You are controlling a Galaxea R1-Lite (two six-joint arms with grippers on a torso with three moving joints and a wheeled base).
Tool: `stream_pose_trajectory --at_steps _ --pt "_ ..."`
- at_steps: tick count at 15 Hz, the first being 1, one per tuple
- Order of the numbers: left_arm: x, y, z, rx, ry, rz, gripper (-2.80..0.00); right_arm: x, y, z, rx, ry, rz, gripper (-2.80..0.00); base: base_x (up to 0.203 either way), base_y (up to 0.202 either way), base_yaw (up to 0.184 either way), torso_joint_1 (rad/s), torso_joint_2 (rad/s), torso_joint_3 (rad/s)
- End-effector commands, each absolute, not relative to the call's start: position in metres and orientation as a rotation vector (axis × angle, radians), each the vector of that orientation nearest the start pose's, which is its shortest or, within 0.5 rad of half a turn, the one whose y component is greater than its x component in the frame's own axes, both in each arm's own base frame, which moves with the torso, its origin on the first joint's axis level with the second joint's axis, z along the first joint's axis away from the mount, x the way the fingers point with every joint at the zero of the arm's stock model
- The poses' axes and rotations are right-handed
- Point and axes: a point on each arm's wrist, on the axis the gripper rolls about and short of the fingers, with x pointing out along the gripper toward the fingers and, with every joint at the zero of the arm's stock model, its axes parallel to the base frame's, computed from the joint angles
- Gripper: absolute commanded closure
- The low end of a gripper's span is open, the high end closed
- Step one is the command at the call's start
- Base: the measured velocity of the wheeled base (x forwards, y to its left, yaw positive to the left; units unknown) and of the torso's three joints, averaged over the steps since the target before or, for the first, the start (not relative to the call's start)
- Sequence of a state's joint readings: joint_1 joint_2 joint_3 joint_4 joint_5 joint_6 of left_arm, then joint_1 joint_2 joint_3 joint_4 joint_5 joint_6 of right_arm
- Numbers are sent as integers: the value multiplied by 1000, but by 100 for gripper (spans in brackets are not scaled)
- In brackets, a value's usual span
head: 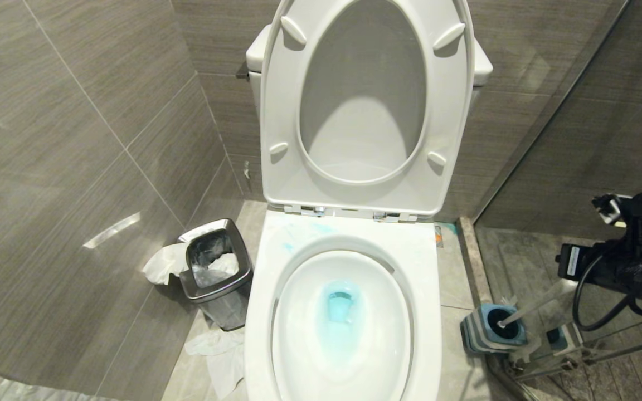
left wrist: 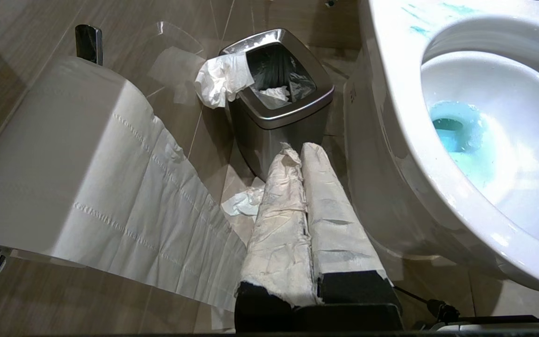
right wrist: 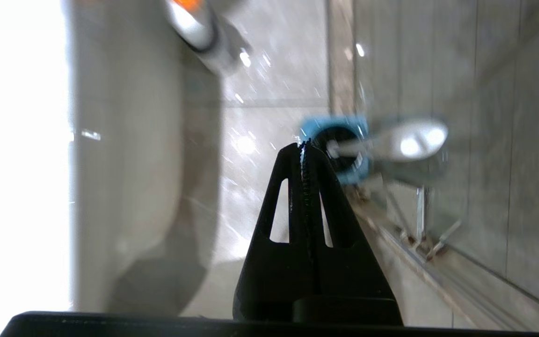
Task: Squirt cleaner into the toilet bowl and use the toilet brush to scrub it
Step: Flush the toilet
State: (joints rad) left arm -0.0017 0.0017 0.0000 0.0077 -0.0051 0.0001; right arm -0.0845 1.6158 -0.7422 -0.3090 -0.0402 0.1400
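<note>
Toilet brush (head: 527,312) stands in its blue-grey holder (head: 491,331) at lower right of the head view, on the floor just right of the toilet bowl (head: 427,267); its white handle slants up and to the right from the holder, toward the glass wall. Right gripper (right wrist: 303,147) is clenched and empty, tips aimed at the holder with the handle lying crosswise just beyond them, so it looks the nearer arm and must open before grasping. Left gripper (left wrist: 300,150), paper-wrapped and shut, hangs on the far side by the steel bin (left wrist: 279,93); blue cleaner (head: 339,306) already pools in the bowl.
</note>
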Motion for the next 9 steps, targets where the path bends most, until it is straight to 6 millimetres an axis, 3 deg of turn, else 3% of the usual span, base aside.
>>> stream_pose_trajectory --at_steps 1,6,9 --pt "-22 0 74 0 12 -8 0 233 -17 216 151 411 -113 0 0 0 0 0 0 0" --pt "-22 0 74 0 12 -6 0 180 -11 260 154 308 -42 0 0 0 0 0 0 0" --pt "-22 0 74 0 12 -6 0 163 -8 288 142 197 -24 0 0 0 0 0 0 0"
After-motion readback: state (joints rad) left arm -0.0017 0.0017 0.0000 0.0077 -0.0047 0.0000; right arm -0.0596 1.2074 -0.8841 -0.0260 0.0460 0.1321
